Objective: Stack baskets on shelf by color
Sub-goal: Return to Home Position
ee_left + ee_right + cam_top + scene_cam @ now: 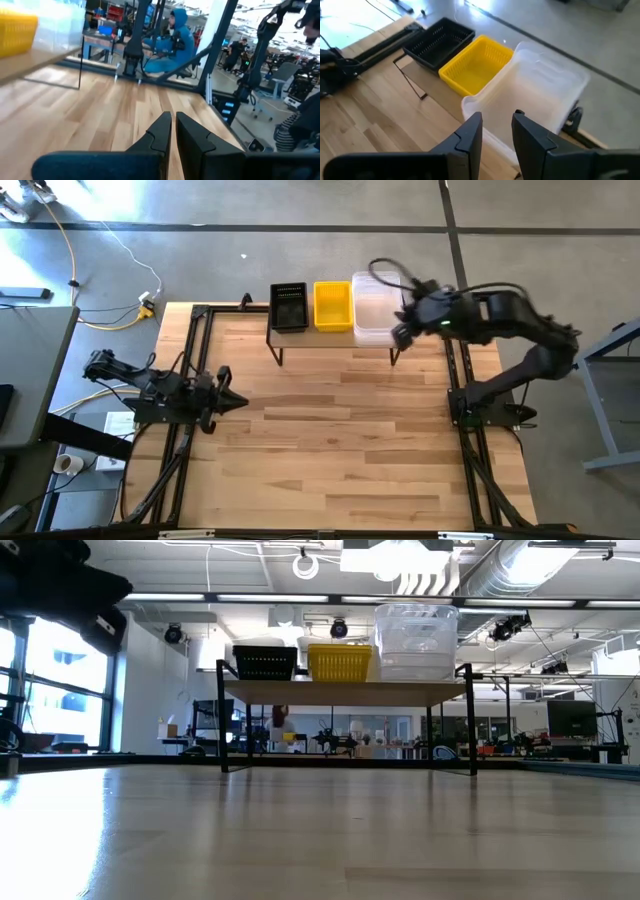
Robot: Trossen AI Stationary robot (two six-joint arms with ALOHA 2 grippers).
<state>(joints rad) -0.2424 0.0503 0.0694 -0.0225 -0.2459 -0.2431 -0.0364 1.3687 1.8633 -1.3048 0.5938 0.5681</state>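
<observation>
My right pincer (497,116) hangs slightly open and empty, just beside the stack of clear bins (416,638) at the shelf's (340,692) right end. If I pull back low, I could clip that tall stack and tip it off. My left pincer (172,118) rests closed.

The black mesh baskets (289,307), yellow baskets (333,306) and taller clear baskets (374,308) are lined left to right on the shelf (340,692), placed far.
</observation>
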